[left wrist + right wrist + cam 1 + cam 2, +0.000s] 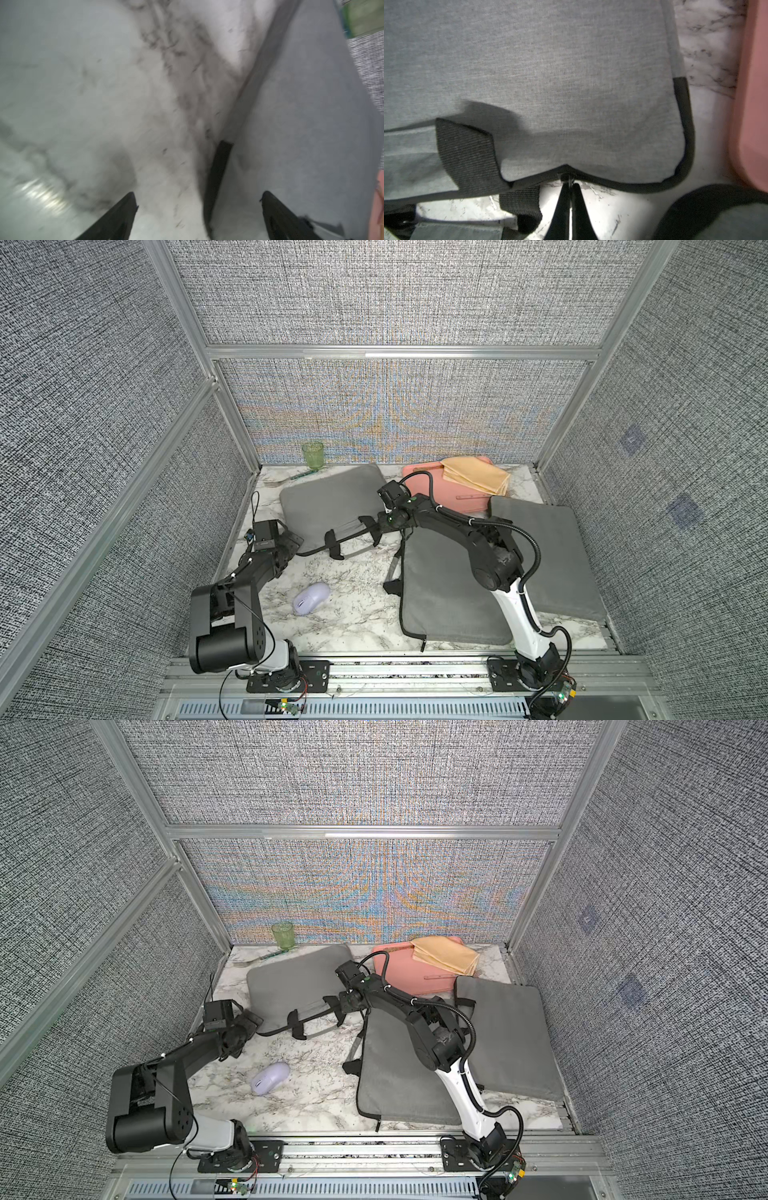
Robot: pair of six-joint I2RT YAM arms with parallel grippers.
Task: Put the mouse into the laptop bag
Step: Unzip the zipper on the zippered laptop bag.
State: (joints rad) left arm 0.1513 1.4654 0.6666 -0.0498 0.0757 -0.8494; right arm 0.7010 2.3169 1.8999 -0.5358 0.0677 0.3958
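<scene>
Evidently opening comes first: the right gripper (pixel 571 185) pinches the zipper pull (pixel 567 178) of the grey laptop bag (pixel 328 497); the left gripper (pixel 198 195) hangs spread, empty, beside it. Next, draw the zip along the edge. The lilac mouse (pixel 311 598) lies on the marble table (pixel 353 572) — long axis diagonal, wheel end toward the left arm's base.

Marble table (pixel 357 614): lilac mouse (pixel 311 598) near the left end effector (pixel 296 542), grey laptop bag (pixel 328 497) at the right end effector (pixel 376 526), two more bags (pixel 440 597), pink tray (pixel 415 472), green glass (pixel 312 455), fork (pixel 276 482).
</scene>
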